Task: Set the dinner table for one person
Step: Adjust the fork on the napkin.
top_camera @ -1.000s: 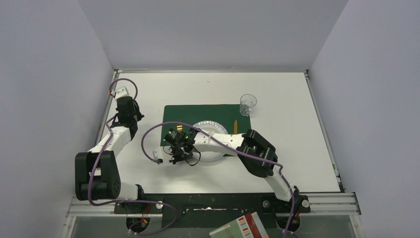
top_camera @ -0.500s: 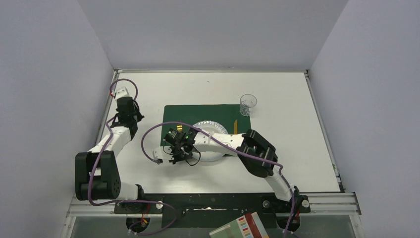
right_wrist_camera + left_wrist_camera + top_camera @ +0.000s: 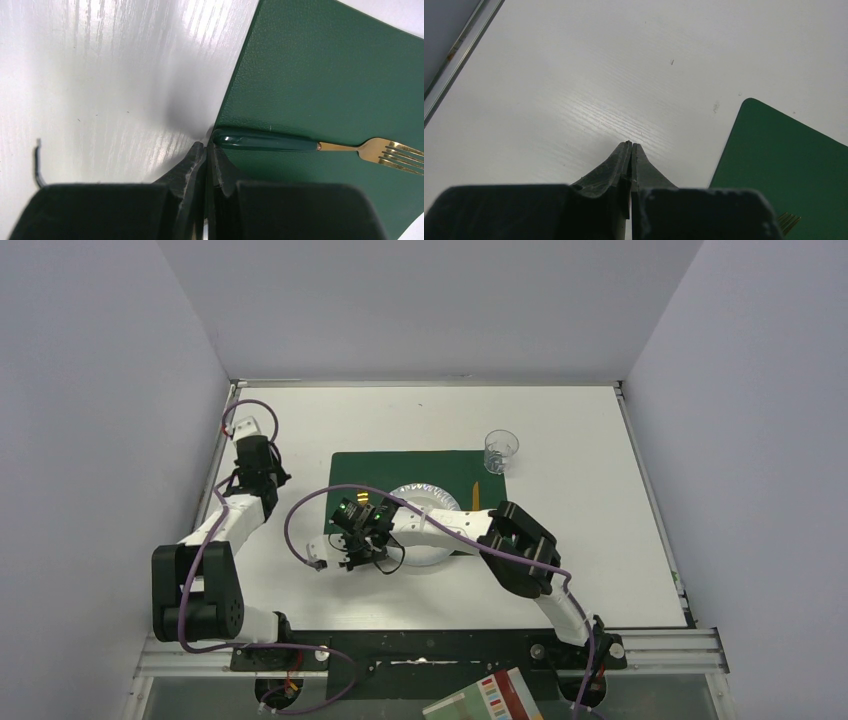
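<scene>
The white dinner table (image 3: 570, 540) carries a dark green placemat (image 3: 400, 465) with a white plate (image 3: 425, 492) on it. A clear glass (image 3: 501, 450) stands at the mat's far right corner, and a gold utensil (image 3: 478, 490) lies to the right of the plate. A fork (image 3: 280, 141) with a dark green handle and gold tines lies on the placemat (image 3: 325, 75) by its left edge. My right gripper (image 3: 206, 145) is shut, with its tips at the mat's edge beside the handle's end. In the top view the right gripper (image 3: 358, 555) hides the fork's handle, but not its tines. My left gripper (image 3: 631, 144) is shut and empty over bare table, left of the mat (image 3: 784, 155).
The purple cable's end (image 3: 318, 562) hangs just left of the right gripper, and a thin black wire shows in the right wrist view (image 3: 37, 160). The table's metal rim (image 3: 459, 50) runs close on the left. Grey walls enclose the table. A book (image 3: 485, 698) lies below the near edge.
Almost nothing differs. Both arms stay where they were, with only a very slight shift of the wrists.
</scene>
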